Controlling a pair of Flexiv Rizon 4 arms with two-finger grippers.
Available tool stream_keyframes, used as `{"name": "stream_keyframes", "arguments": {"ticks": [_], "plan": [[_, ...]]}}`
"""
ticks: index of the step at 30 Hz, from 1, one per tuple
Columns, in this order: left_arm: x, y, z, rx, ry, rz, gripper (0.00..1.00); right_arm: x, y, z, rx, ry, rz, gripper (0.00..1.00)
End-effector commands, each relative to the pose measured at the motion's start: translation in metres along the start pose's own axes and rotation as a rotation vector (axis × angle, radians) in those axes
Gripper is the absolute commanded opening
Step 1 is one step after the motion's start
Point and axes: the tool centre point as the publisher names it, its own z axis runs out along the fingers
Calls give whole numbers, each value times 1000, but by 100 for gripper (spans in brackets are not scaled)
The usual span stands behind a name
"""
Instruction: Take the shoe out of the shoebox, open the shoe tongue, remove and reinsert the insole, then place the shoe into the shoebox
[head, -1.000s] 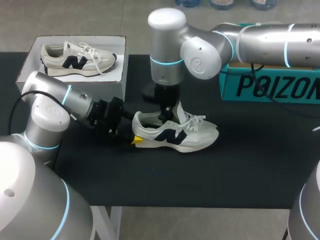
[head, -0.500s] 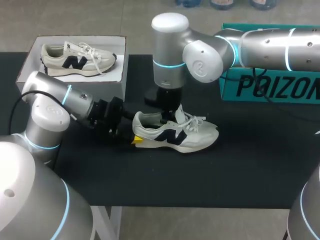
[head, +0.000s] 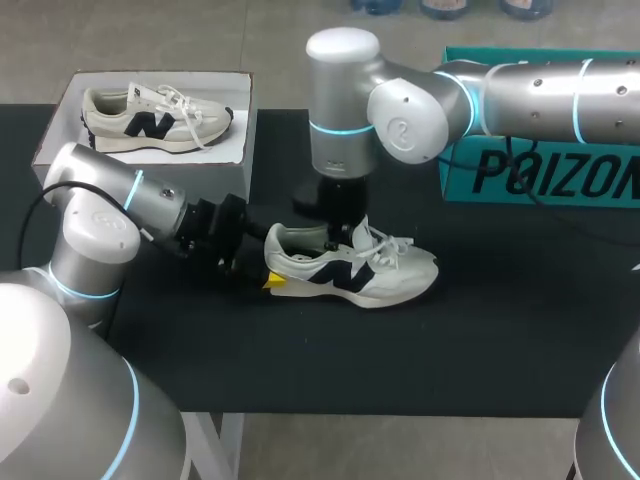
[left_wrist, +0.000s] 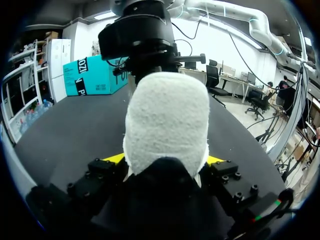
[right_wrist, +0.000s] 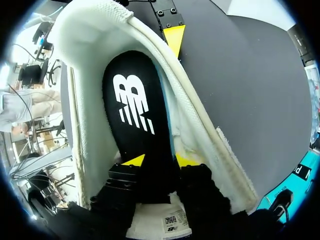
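While the shoe (head: 385, 275) stands on its sole on the black worktop (head: 480, 330), my left gripper (head: 268, 278) is clamped on the shoe's heel, a yellow tip against each side. My right gripper (right_wrist: 160, 161) hangs straight above the shoe, its fingers down inside the opening and pinched on the black insole (right_wrist: 132, 100). The insole lies between the shoe's white padded walls and runs from that gripper toward the heel. Laces lie loose over the shoe's front. Behind the shoe's heel end, well apart, the white shoebox (head: 52, 125) holds a second shoe (head: 150, 120).
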Motion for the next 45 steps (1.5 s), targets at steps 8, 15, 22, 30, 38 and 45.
{"name": "stream_keyframes", "arguments": {"ticks": [8, 15, 22, 30, 38, 45], "plan": [[-1, 3, 4, 0, -2, -1, 0, 11, 2, 17, -44, -18, 13, 0], [-1, 3, 4, 0, -2, -1, 0, 13, 7, -33, -102, -98, -14, 0], [-1, 3, 4, 0, -2, -1, 0, 12, 13, -63, -158, -148, -34, 0], [-1, 3, 4, 0, -2, -1, 0, 2, 2, -74, -206, -167, -2, 0], [-1, 3, 4, 0, -2, -1, 0, -12, -25, -74, -209, -170, 47, 0], [-1, 3, 4, 0, -2, -1, 0, -16, -34, -83, -250, -172, 67, 0]]}}
